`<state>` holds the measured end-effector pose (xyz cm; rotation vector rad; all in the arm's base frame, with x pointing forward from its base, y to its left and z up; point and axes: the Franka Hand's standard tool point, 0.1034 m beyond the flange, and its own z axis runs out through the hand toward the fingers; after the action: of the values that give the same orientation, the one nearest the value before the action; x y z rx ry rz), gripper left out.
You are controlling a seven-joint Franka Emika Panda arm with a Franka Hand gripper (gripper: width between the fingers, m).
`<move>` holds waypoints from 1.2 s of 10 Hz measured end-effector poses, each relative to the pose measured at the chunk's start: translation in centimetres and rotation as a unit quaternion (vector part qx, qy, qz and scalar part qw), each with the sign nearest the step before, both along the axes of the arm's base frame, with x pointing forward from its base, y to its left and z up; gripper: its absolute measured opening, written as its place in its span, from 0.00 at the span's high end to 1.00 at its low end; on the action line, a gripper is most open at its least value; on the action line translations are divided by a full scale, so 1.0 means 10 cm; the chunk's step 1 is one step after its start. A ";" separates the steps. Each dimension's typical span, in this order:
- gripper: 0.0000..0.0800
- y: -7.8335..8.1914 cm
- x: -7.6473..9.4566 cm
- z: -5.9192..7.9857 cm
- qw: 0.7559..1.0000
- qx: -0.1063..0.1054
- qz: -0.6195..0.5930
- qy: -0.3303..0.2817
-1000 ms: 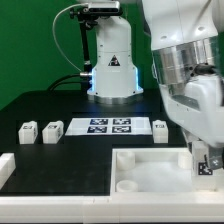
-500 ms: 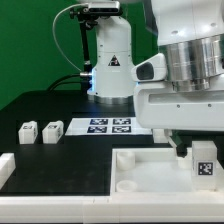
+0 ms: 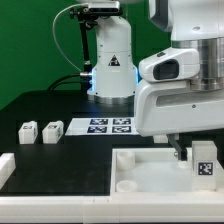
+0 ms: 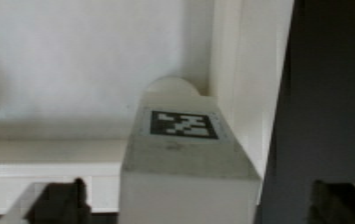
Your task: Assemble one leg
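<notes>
One leg stands between the claw's open fingers in the white tray-like piece at the exterior view's right, seemingly not yet seated, while three more legs are left on the desk.

A white tray-like piece near the marker board — black table.

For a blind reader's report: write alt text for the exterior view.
The open gripper is around a leg standing in the white tray at the exterior view's right. Two more legs sit on the black table at the left, beside the marker board.
</notes>
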<state>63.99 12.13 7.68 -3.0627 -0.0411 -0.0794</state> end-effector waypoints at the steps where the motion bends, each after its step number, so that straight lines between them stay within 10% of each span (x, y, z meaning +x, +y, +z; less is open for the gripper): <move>1: 0.53 0.01 0.00 0.00 0.999 0.004 -0.045 0.004; 6: 0.62 -0.03 -0.02 -0.01 0.927 0.016 -0.375 0.025; 12: 0.62 -0.02 -0.04 -0.03 0.651 0.067 -0.754 0.063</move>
<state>63.60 11.95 7.36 -1.9785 2.2472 0.0474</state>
